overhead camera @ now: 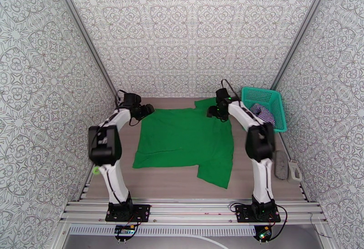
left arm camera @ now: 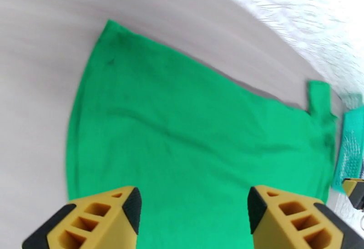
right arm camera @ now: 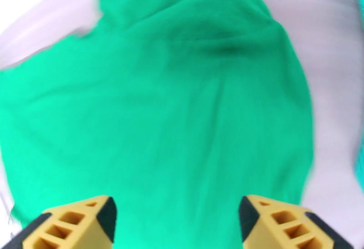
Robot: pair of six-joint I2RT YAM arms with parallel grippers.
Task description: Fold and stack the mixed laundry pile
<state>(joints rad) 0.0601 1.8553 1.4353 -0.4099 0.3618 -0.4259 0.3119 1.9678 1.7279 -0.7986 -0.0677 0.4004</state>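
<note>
I am a two-armed robot at a pale wooden table [overhead camera: 173, 184]. A teal mesh basket [overhead camera: 259, 91] stands at its far right corner, and everything here is placed from that basket. Inside the basket lies the striped top [overhead camera: 263, 112], purple and white, bunched into a heap. Just left of the basket the green T-shirt [overhead camera: 184, 140] lies spread flat on the table. One sleeve points to the far wall close beside the basket, and another flap juts from the shirt's near edge on the basket's side. My right pincer [overhead camera: 214, 111] hangs just left of the basket, over the shirt's far corner nearest it. Its yellow fingers are spread wide with nothing between them, and its wrist camera looks down on green cloth. I cannot tell whether it touches the fabric. My left pincer [overhead camera: 148, 110] is well apart from the basket, at the shirt's far corner on the opposite side. Its fingers [left arm camera: 132, 206] are also spread, empty, with the shirt stretching away from them toward the basket.
</note>
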